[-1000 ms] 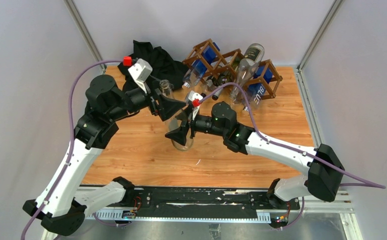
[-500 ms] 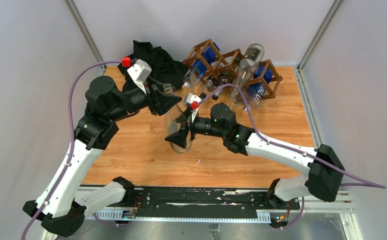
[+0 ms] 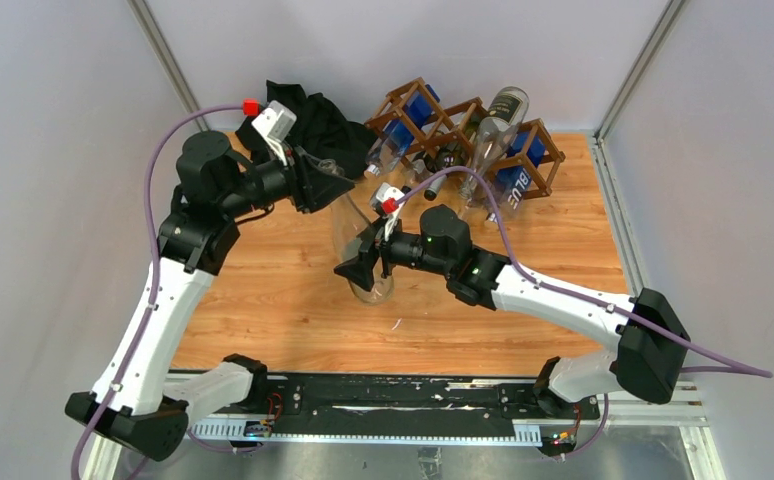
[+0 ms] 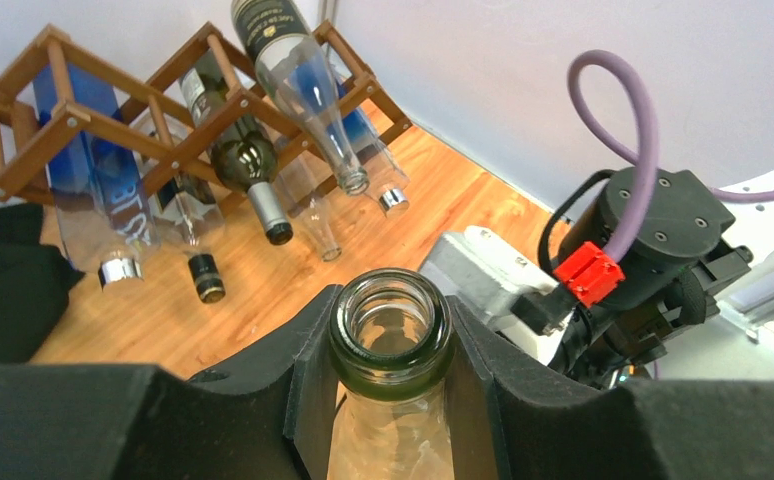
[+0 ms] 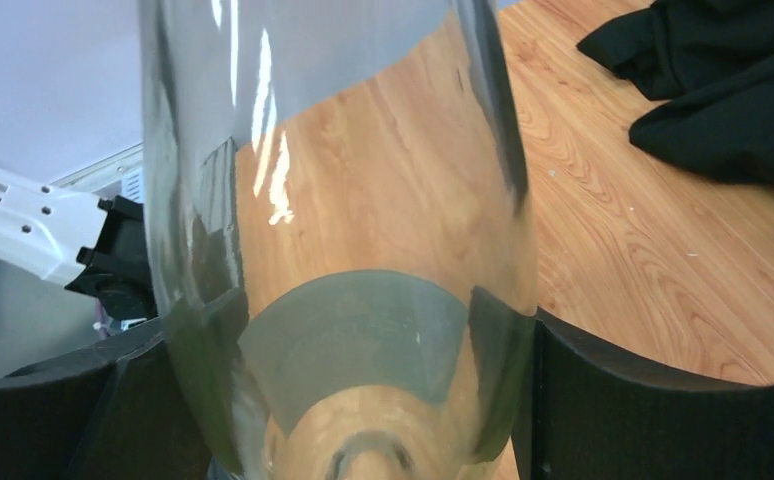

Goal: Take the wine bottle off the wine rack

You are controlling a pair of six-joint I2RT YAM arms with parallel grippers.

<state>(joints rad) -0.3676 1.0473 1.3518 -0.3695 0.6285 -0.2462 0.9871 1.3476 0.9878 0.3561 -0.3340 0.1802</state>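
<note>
Wine bottle (image 4: 390, 362) neck clamped between left fingers (image 4: 308, 400).

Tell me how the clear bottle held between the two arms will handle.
The bottle is smooth, glossy glass: probably slippery to grip and breakable if dropped. It looks empty, so likely light for its size. Tall, round and narrow-necked, it would probably tip easily when upright and roll if laid flat.
</note>
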